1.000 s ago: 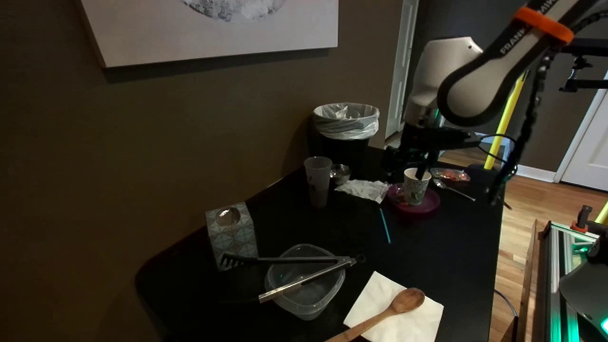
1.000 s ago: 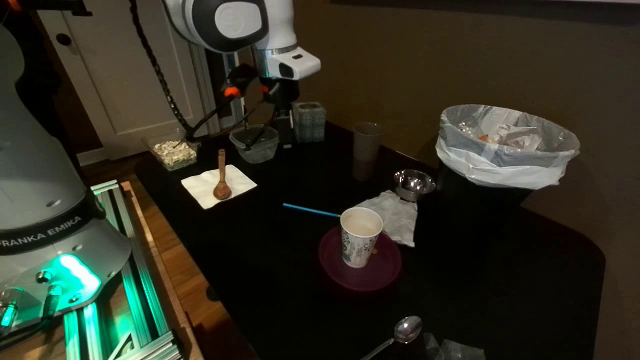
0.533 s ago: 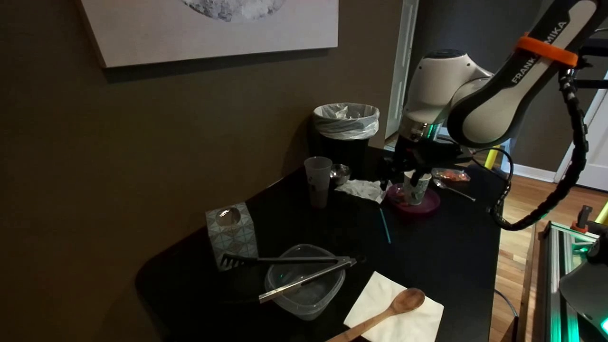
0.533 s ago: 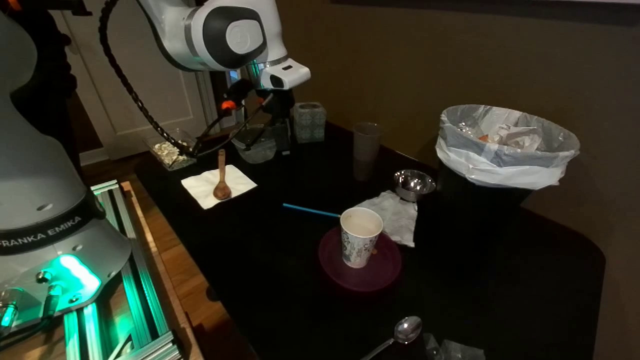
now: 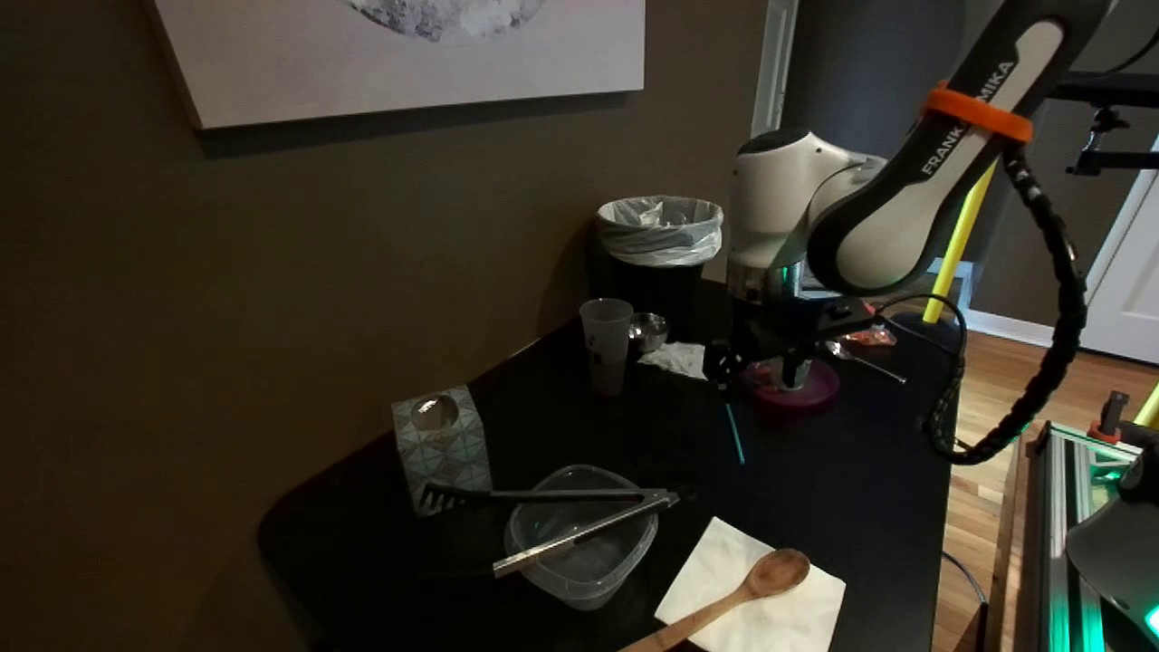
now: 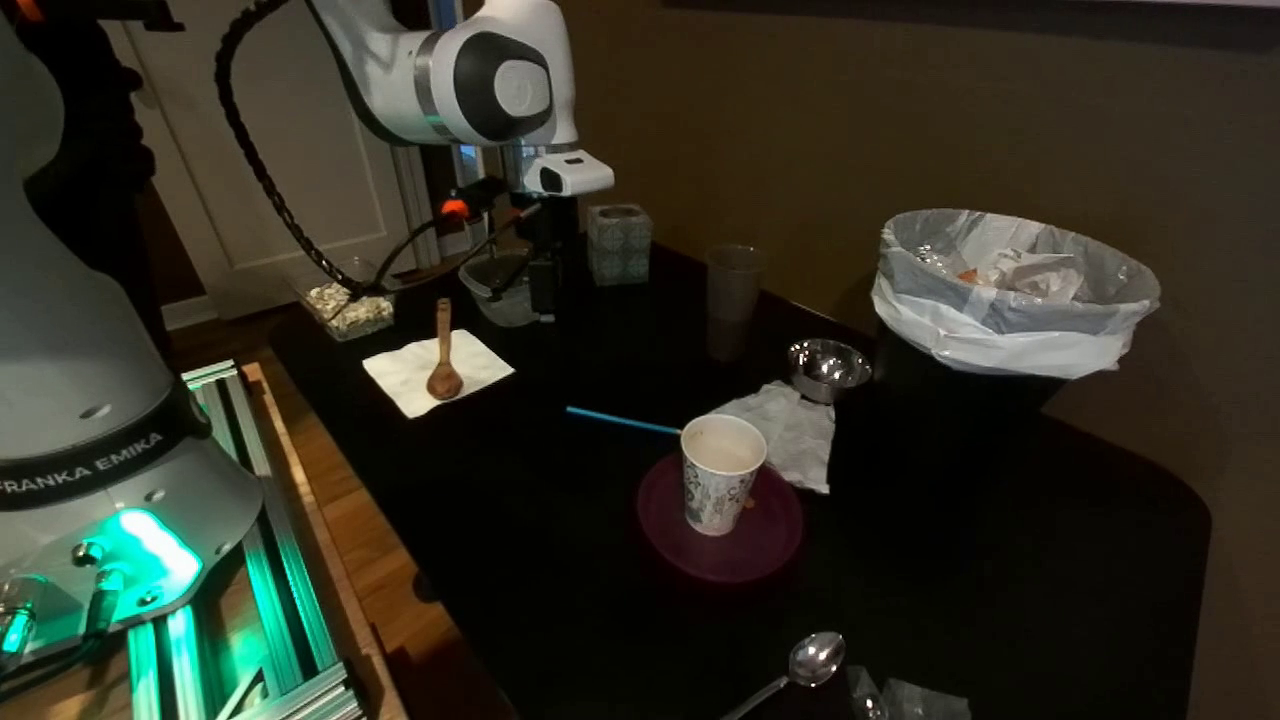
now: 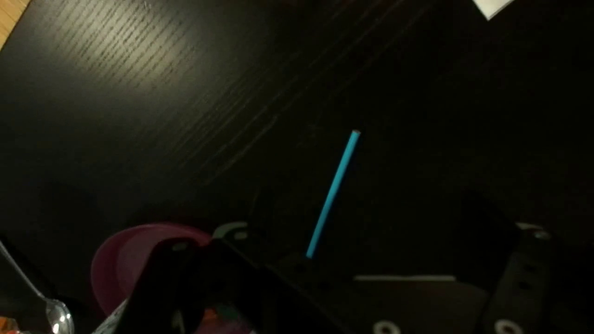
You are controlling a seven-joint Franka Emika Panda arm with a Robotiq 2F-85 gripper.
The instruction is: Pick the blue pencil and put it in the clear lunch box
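The blue pencil (image 5: 734,435) lies on the black table near the purple plate; it also shows in an exterior view (image 6: 622,419) and in the wrist view (image 7: 333,192). My gripper (image 7: 371,208) is open and empty, with the pencil showing between its fingers, nearer the left one. The pencil's lower end meets the dark gripper body in that view. In an exterior view the gripper (image 5: 759,376) hangs above the table and overlaps the pencil's far end. The clear lunch box (image 5: 593,589) stands on the table with tongs across it; in an exterior view (image 6: 508,308) the gripper partly covers it.
Tongs (image 5: 579,536) lie across the box. A paper cup (image 6: 718,490) stands on a purple plate (image 6: 665,545) near the pencil. A wooden spoon (image 5: 774,575) rests on a napkin. A tall cup (image 5: 607,353), metal bowl (image 6: 825,370) and tissue box (image 5: 444,453) stand toward the wall.
My arm and gripper have come down toward the table and shifted slightly left in an exterior view. The pencil, box and other objects have not moved.
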